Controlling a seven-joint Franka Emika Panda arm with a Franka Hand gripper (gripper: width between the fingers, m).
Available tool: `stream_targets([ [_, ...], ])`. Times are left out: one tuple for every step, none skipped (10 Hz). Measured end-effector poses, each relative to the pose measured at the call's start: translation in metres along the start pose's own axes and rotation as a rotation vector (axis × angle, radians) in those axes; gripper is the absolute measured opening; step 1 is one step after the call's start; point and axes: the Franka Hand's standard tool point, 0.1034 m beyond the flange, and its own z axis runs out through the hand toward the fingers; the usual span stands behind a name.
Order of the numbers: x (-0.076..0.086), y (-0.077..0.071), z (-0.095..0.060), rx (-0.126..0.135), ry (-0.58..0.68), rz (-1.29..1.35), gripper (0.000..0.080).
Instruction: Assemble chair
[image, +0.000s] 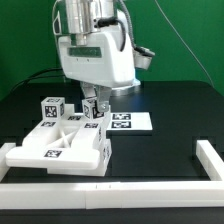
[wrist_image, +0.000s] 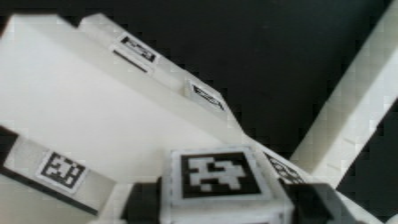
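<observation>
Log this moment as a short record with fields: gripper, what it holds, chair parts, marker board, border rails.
gripper: gripper low over the table, shut on a small tagged part
held part: white block with a tag on its face, between the fingers
chair parts: chair assembly, flat white pieces with tags, at the exterior view's left
marker board: marker board flat behind the gripper
border rails: border rail at the exterior view's right

One assembled white chair structure (image: 62, 148), one marker board (image: 130, 122), three border rails (image: 214, 168)
</observation>
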Motion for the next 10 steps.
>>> stream_targets([
  [-0.0007,-0.0009,-0.0002,0.003,-0.002,0.067,0.0284],
  [-0.0007,-0.0009,-0.0002,0.003,-0.003,0.094,0.0284],
  [-0.0010,-0.0013,-0.0003,0.005,-0.004,0.174,0.0284],
  [-0.0001,-0.0009,-0.0005,0.009,-0.009,0.252,0.0284],
  [0.0024,0.0005,-0.0008,0.016,-0.019,0.332,0.0284],
  [0.0020,0.0002,-0.0006,0.016,-0.019,0.321,0.0284],
  [0.0015,0.0002,-0.0002,0.016,-0.019,0.291,0.0370],
  [0.0008,0.0002,0.0002,0.015,-0.020,0.290,0.0530],
  [-0.0023,-0.0004,0.0000,-0.005,-0.031,0.157,0.0530],
  [-0.0030,-0.0025,-0.0005,-0.010,-0.037,-0.030,0.0623],
])
